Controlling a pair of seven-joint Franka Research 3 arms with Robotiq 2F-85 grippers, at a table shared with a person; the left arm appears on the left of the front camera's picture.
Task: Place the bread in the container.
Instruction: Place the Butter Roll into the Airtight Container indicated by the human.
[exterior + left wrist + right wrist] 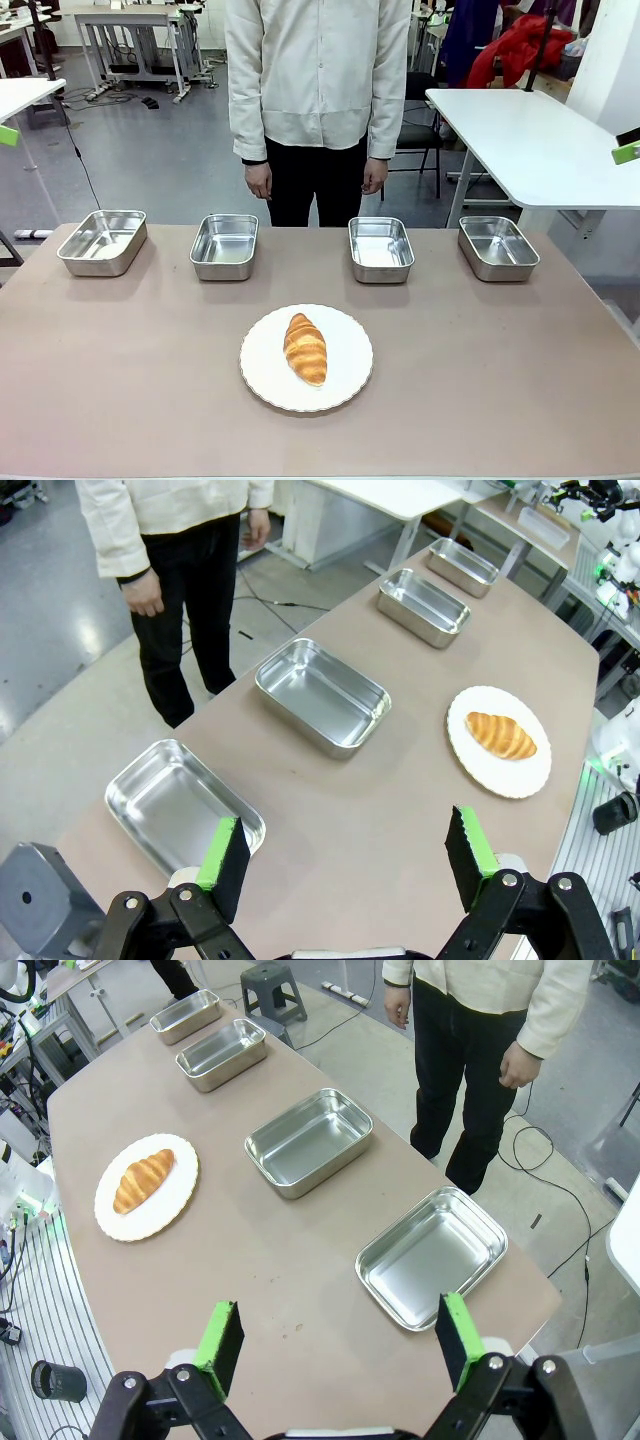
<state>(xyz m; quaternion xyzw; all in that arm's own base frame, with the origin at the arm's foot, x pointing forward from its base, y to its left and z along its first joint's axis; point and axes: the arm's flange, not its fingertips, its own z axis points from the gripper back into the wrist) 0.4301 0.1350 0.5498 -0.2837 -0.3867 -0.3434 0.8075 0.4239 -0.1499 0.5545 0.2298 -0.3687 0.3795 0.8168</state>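
Wide open with nothing between them, our left jaws and right jaws hang above the surface (120,380). We see the bread (305,348) lying on a round white plate (262,375) at the near middle, well apart from the four steel containers (224,245) lined along the far edge. A person (318,80) stands just behind that row.
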